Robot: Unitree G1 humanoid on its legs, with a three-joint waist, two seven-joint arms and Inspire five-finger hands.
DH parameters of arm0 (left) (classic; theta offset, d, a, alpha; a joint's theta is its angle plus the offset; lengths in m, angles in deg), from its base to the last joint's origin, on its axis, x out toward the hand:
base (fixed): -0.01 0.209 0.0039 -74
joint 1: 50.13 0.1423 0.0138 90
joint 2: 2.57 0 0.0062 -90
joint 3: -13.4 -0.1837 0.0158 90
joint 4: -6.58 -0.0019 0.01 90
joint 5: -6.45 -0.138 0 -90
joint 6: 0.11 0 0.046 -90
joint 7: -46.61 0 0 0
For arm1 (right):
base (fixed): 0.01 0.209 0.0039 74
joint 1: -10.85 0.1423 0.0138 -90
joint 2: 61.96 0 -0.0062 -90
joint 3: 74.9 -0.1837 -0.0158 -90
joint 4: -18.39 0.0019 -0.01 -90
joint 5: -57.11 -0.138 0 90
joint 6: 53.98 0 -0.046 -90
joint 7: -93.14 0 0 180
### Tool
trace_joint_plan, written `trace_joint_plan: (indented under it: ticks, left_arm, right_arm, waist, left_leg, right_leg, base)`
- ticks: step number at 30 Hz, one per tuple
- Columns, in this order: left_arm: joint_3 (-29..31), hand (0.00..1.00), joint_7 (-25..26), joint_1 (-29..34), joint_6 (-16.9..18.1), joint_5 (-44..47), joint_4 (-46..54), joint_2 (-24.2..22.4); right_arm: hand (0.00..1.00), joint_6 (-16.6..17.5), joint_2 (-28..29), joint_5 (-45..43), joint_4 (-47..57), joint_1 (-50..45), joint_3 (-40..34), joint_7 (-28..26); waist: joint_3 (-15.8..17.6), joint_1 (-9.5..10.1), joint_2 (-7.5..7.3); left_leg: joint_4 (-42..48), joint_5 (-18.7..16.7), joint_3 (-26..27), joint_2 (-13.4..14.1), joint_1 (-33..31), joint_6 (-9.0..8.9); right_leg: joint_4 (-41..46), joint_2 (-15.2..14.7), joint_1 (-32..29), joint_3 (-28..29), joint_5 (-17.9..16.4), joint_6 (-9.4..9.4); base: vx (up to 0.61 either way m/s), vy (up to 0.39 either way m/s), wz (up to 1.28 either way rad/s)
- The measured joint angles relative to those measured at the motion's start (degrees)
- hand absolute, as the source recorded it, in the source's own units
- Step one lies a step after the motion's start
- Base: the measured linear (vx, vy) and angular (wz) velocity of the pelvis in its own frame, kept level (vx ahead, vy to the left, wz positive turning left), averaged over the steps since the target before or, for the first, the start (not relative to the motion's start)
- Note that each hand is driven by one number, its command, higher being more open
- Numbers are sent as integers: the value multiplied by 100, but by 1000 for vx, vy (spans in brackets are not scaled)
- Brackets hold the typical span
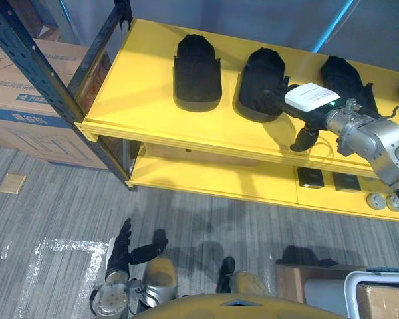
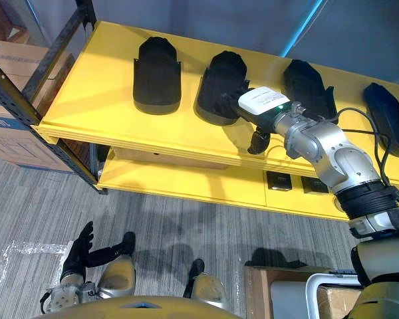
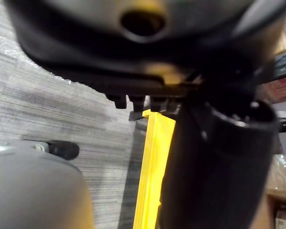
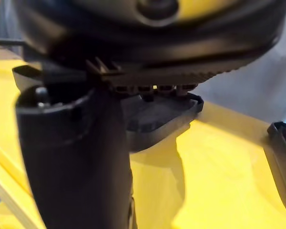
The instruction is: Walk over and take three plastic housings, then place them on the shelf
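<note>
Where the top shelf ends at its near lip, a strip of bare yellow runs along the front. There is more bare yellow left of the left housing. Four black housings sit in a row on the top shelf with narrow gaps between them: the left housing, second housing, third housing and fourth housing. The fourth is cut off at the right edge in the left eye view.

The right hand reaches in from the right to the near right side of the second housing. It is black on black, but its fingers are spread, not gripping. The left hand hangs low by the floor at near left, spread, holding nothing.

The lower shelf is half hidden under the top one. Small dark squares and round bits at its right are too small to identify. A dark blue rack post stands at the left corner, with cardboard boxes beside it, cut off. The grey carpet floor lies open in front of the rack and has a pale tape patch. Another box sits at near right, cut off. A grey wall stands behind.
</note>
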Motion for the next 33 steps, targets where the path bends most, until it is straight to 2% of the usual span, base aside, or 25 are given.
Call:
trace_joint_plan:
  ticks: [3,4,5,6,7,8,11,13,16,17,19,21,23,25,33]
  left_arm:
    - [1,100,9,0,1,0,0,10]
    - [-1,100,11,0,2,9,-1,10]
    - [-2,100,16,1,2,19,-3,10]
    - [-2,100,27,2,2,27,-7,8]
    - [-6,100,35,2,8,37,-8,7]
    - [-8,100,37,3,9,44,-11,6]
    - [-6,100,44,5,9,46,-12,-19]
    - [-6,100,47,23,9,46,-13,-28]
    - [-12,100,66,12,14,44,-18,-55]
    - [-21,100,106,7,23,43,-21,-131]
    - [-62,100,156,5,46,40,-22,-168]
    - [-175,100,257,0,157,39,-88,-226]
    - [-252,100,302,-1,173,38,-141,-235]
    - [-277,100,346,7,248,42,-234,-240]
    - [-297,100,409,10,378,43,-303,-231]
  right_arm:
    - [100,96,0,-35,6,0,-53,553]
    - [100,80,0,-222,28,0,-93,957]
    - [100,54,0,-335,64,0,-131,1130]
    - [100,-8,2,-590,156,-4,-211,1341]
    - [100,-137,63,-1430,453,-116,-564,1697]
    - [100,-169,154,-1771,614,-187,-803,1831]
    - [100,-313,1076,-3353,1710,-565,-2194,2537]
    - [100,-415,1643,-3956,2267,-672,-2485,2768]
    - [100,-588,2601,-4384,2898,-979,-2408,2943]
    - [100,-806,3188,-4547,2972,-1221,-2151,3058]
    - [100,-1035,3476,-4510,2963,-1336,-1976,3180]
    - [100,-1481,3947,-4508,2737,-1439,-1672,3427]
    - [100,-1650,4124,-4508,2622,-1438,-1598,3589]
    - [100,-1675,4403,-4507,2599,-1420,-1526,3773]
    - [100,-1674,4675,-4506,2471,-893,-1005,3750]
  waist:
    - [-21,-30,-33]
    - [-22,-37,-36]
    - [-22,-43,-36]
    - [-22,-51,-35]
    - [-22,-57,-35]
    - [-22,-61,-35]
    - [-23,-95,-32]
    - [-29,-155,-22]
    - [-44,-241,25]
    - [-64,-236,95]
    - [-67,-230,151]
    - [-40,-229,304]
    - [-50,-212,380]
    - [-52,-211,430]
    - [-54,-224,438]
  left_leg:
    - [0,0,2,1,0,0]
    - [-1,0,3,1,0,-1]
    - [-1,0,4,1,-1,-1]
    - [0,0,5,1,-3,-1]
    - [0,0,9,4,-8,-3]
    - [1,-1,11,4,-8,-5]
    - [22,4,36,-10,15,-10]
    - [22,2,55,-19,60,-13]
    - [22,0,82,-21,84,-11]
    - [20,-25,131,-20,123,-14]
    - [19,-40,150,-22,135,-16]
    - [15,-65,152,-23,125,-12]
    - [14,-58,142,-23,114,-8]
    - [19,-46,117,-23,72,-8]
    - [26,11,38,-61,41,-7]
  right_leg:
    - [0,0,0,1,0,0]
    - [-2,0,-2,2,1,1]
    - [-5,0,-4,4,1,2]
    - [-8,1,-9,8,1,2]
    - [-13,4,-15,18,1,1]
    - [-13,4,-16,22,1,1]
    - [-6,-9,-14,23,7,4]
    - [-4,-20,17,36,5,3]
    - [4,-23,9,70,3,4]
    - [8,-26,9,122,-6,-5]
    - [10,-30,7,141,-14,-17]
    - [2,-35,-11,146,-25,9]
    - [-3,-35,-12,140,-25,11]
    - [-11,-33,-32,114,-21,7]
    - [-10,-60,-7,53,25,27]
  base:
    - [0,0,0]
    - [0,0,0]
    - [0,0,0]
    - [0,0,0]
    - [0,0,0]
    - [0,0,0]
    - [13,-7,-3]
    - [5,-8,-5]
    - [-10,-2,-9]
    - [-17,2,-16]
    - [-46,6,-9]
    - [-71,5,-2]
    - [-31,-6,3]
    - [-3,-16,6]
    - [17,-11,5]
